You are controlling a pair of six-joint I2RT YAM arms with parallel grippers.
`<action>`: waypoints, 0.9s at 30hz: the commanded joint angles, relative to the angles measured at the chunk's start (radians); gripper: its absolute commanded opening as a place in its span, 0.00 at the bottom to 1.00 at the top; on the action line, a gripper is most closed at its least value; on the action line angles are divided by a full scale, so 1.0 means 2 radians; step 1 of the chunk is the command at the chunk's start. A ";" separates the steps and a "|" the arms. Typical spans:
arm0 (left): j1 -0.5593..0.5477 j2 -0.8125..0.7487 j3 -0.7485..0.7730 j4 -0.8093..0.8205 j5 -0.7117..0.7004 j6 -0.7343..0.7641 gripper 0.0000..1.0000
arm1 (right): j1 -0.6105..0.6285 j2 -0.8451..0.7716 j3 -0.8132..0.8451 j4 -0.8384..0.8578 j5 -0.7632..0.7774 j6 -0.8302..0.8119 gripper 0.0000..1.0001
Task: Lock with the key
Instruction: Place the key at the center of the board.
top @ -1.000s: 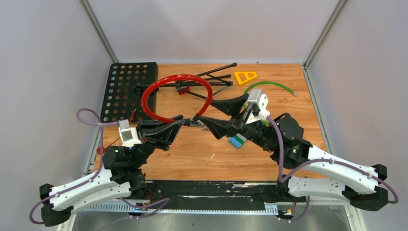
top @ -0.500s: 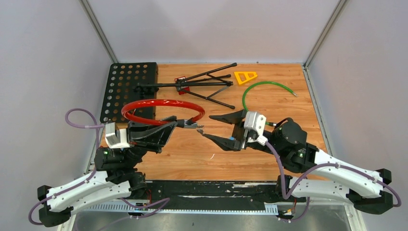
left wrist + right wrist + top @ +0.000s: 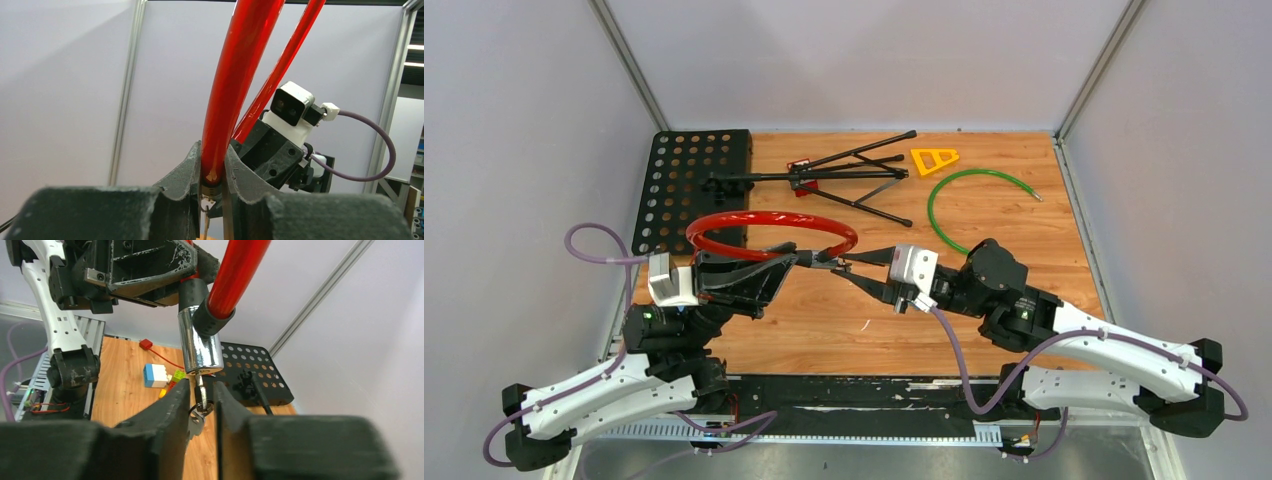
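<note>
A red cable lock (image 3: 769, 215) hangs in the air as a loop, gripped by my left gripper (image 3: 799, 258), which is shut on the cable just above its end (image 3: 235, 75). In the left wrist view the gripper (image 3: 212, 172) pinches the red cable between both fingers. The chrome lock cylinder (image 3: 200, 340) points down, with the key (image 3: 201, 390) and its ring sticking out of it. My right gripper (image 3: 844, 268) faces the left one. Its jaws (image 3: 201, 395) stand narrowly apart on either side of the key, with small gaps showing.
A black perforated plate (image 3: 689, 180) lies at the back left, with a folded black stand (image 3: 824, 175) beside it. An orange triangle (image 3: 934, 158) and a green cable (image 3: 969, 195) lie at the back right. Toy bricks (image 3: 155, 375) lie on the wooden table below the lock.
My right gripper moved left to the lock's end and narrowed its jaws around the key. My left gripper rose and turned the red loop flatter, then held still.
</note>
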 commanded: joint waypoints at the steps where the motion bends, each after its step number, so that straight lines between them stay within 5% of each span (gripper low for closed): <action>1: -0.001 -0.001 0.028 0.028 -0.008 -0.010 0.00 | -0.001 0.005 0.024 0.010 0.012 -0.018 0.18; 16: -0.001 -0.002 0.030 0.022 -0.027 -0.010 0.00 | 0.013 0.003 0.006 0.008 0.081 -0.086 0.27; 20: -0.001 -0.004 0.029 0.017 -0.033 -0.009 0.00 | 0.020 0.007 0.004 0.018 0.111 -0.098 0.12; 27: -0.001 -0.008 0.029 0.008 -0.049 -0.008 0.00 | 0.035 0.001 -0.015 0.060 0.158 -0.118 0.00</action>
